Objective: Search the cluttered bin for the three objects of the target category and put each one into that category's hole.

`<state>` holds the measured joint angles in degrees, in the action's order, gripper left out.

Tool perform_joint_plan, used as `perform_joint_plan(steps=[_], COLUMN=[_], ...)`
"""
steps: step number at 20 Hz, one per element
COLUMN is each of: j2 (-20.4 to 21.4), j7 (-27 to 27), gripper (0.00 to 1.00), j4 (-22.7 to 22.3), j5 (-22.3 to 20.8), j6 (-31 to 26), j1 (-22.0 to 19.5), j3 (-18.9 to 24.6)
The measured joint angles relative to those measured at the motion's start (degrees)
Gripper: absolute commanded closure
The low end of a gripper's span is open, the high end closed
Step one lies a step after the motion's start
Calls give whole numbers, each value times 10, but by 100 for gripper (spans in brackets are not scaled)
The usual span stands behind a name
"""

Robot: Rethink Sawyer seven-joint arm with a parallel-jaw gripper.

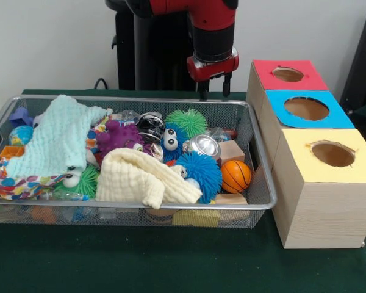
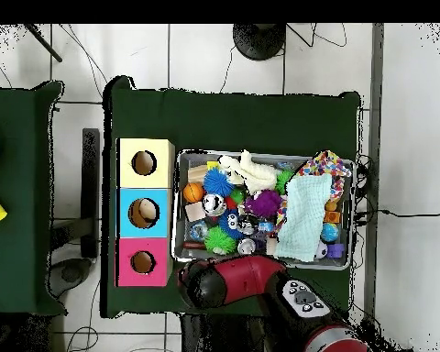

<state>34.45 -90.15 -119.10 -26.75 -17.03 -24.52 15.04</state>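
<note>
The bin (image 1: 129, 205) is a wide wire mesh basket full of toys and cloths; it also shows in the overhead view (image 2: 260, 154). My gripper (image 1: 214, 86) hangs open and empty just above the bin's far rim, towards its right end. A clear wrinkled bottle (image 1: 127, 115) lies by the far rim. Another clear bottle (image 1: 220, 133) shows right of the green spiky ball (image 1: 188, 122). A third clear bottle (image 1: 64, 195) lies at the front left, partly under cloth. In the overhead view the arm (image 2: 233, 280) hides the gripper.
Three wooden boxes stand right of the bin, with holes in red (image 1: 288, 74), blue (image 1: 306, 108) and yellow (image 1: 332, 154) tops. In the bin lie a silver can (image 1: 204, 145), blue spiky balls (image 1: 198, 172), an orange ball (image 1: 235, 176), a mint cloth (image 1: 58, 137) and a cream cloth (image 1: 140, 177).
</note>
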Motion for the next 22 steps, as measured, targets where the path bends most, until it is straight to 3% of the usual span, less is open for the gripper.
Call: perform_joint_plan(steps=[11, 22], j2=[24, 63], j7=[0, 0], gripper=[0, 0], j4=[11, 54], j5=[0, 4], j6=[-72, -74], j1=[-19, -19], j3=[31, 53])
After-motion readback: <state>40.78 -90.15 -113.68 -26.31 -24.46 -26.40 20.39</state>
